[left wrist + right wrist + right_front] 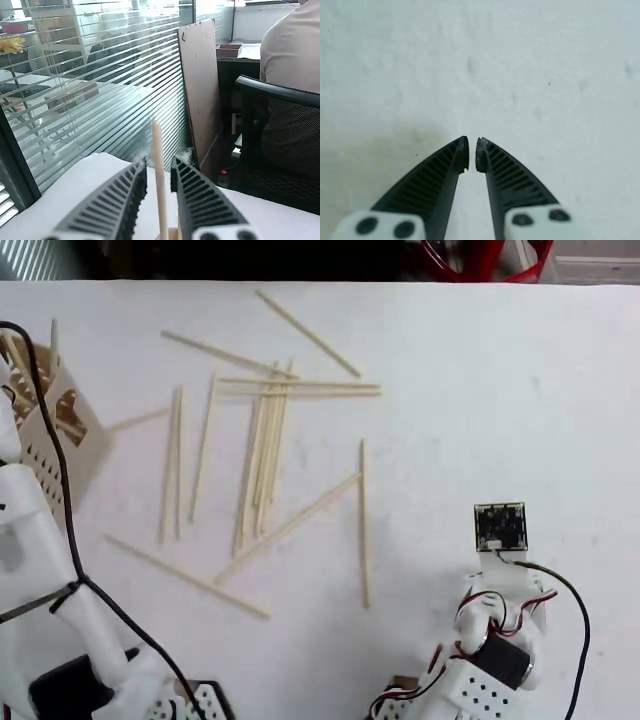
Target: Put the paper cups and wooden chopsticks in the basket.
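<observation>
Since the chopsticks (262, 455) are light, stiff and thin, we judge they may roll or pivot in a grip, so a pinch near mid-length suits best. They lie scattered on the table (500, 390) just beside the basket (70, 425). The high view gives us that scatter; the left wrist view adds the left gripper (159, 161), narrowly parted about one upright stick (158, 145) and seemingly holding it. The right gripper (472, 150), well apart from the basket, is all but closed and empty.
</observation>
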Controlling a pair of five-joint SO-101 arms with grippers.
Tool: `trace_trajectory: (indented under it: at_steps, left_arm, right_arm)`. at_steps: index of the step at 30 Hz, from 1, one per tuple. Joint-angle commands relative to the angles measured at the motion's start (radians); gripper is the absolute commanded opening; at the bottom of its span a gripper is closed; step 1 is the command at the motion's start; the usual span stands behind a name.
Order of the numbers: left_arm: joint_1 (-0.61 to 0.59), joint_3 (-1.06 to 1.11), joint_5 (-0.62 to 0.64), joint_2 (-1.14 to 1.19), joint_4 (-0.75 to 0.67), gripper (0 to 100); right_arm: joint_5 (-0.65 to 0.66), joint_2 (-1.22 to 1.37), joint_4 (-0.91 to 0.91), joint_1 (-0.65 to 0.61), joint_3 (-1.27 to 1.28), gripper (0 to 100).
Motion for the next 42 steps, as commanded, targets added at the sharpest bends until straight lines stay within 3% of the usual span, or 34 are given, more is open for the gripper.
trace_trajectory:
  at_steps: [1, 6, 10, 19, 27, 32, 38, 42]
  left_arm:
    - [0.005, -0.005, -0.009, -0.024, -0.025, 9]
    - [0.010, -0.018, -0.008, -0.027, 0.003, 9]
    - [0.068, -0.068, -0.006, -0.093, 0.207, 9]
    - [0.483, -0.075, -0.126, -0.325, 0.703, 9]
    - [0.668, 0.041, -0.133, 0.041, 0.690, 9]
    - [0.817, 0.034, -0.307, 0.277, 0.729, 9]
    - [0.888, 0.034, -0.557, 0.452, 0.779, 9]
    - [0.935, 0.031, -0.592, 0.547, 0.736, 9]
  right_arm:
    - [-0.002, -0.001, -0.002, 0.012, 0.009, 4.5]
    - [-0.002, -0.001, -0.002, 0.012, 0.009, 4.5]
    - [-0.002, -0.001, -0.002, 0.012, 0.009, 4.5]
    - [-0.002, -0.001, -0.002, 0.012, 0.009, 4.5]
    - [-0.002, -0.001, -0.002, 0.012, 0.009, 4.5]
    - [-0.002, -0.001, -0.002, 0.012, 0.009, 4.5]
    - [-0.002, -0.001, -0.002, 0.012, 0.009, 4.5]
    - [-0.002, -0.001, -0.002, 0.012, 0.009, 4.5]
